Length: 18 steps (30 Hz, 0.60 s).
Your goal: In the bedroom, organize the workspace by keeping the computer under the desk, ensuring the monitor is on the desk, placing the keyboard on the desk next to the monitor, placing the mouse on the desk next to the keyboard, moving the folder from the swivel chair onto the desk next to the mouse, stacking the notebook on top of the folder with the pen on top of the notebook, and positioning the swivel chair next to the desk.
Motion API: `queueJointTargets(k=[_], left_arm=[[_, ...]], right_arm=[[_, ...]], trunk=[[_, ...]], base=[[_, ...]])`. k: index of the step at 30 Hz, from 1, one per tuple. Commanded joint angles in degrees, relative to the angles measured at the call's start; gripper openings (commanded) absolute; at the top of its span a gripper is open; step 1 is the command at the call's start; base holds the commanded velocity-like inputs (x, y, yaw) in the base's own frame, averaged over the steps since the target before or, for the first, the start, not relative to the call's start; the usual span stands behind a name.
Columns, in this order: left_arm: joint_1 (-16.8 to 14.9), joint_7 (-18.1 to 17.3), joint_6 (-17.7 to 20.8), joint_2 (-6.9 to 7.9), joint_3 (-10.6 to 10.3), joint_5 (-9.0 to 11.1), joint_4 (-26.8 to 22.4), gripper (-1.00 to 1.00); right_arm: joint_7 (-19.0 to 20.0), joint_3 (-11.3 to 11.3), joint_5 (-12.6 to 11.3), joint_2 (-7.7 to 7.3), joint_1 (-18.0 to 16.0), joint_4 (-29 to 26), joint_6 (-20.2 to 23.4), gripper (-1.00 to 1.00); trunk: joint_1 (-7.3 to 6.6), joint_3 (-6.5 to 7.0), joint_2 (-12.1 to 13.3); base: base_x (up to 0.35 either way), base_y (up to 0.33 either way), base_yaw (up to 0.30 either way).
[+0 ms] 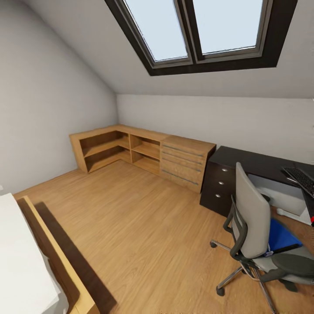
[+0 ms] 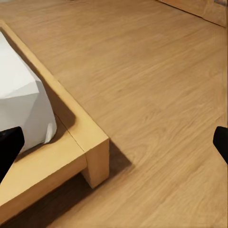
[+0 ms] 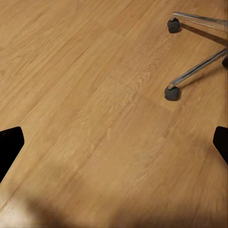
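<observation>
The swivel chair [image 1: 253, 226] stands on the wood floor in front of the black desk [image 1: 248, 161], its grey back toward me. On its seat lies the blue folder [image 1: 281, 235]. The dark keyboard [image 1: 301, 179] rests on the desk's right part, cut by the picture's edge. My left gripper [image 2: 114, 147] hangs open over the floor beside the bed's wooden corner [image 2: 95, 152]. My right gripper [image 3: 114, 145] is open over bare floor, with the chair's chrome legs and casters [image 3: 172, 92] a little beyond it.
A low light-wood shelf and drawer cabinet [image 1: 144, 152] runs along the far wall, left of the desk's drawer block [image 1: 220, 185]. The bed with its white mattress [image 1: 22, 261] is at my near left. A black object with a red spot [image 1: 310, 213] shows under the desk's right part.
</observation>
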Motion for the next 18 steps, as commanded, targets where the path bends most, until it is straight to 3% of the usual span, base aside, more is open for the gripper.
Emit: queueJointTargets(k=[1, 16, 18], left_arm=[[0.0, 0.0, -0.9, -0.04, -0.1, 0.3, 0.0, 1.0], [0.0, 0.2, 0.2, 0.12, 0.0, 0.4, 2.4, 1.0], [0.0, 0.5, 13.7, 0.09, -0.1, 0.4, 1.3, 1.0]], right_arm=[[-0.2, 0.0, 0.0, 0.02, 0.0, 0.0, -0.2, 1.0], [-0.1, 0.1, 0.1, 0.03, 0.0, 0.0, -0.4, 1.0], [-0.1, 0.2, 0.2, 0.03, 0.0, 0.0, -0.5, 1.0]], trunk=[[0.0, -0.12, 0.0], [0.0, -1.12, 0.0], [0.0, -1.25, 0.0]], base=[[0.0, 0.0, -0.124], [0.0, 0.0, -0.119], [0.0, 0.0, -0.109]])
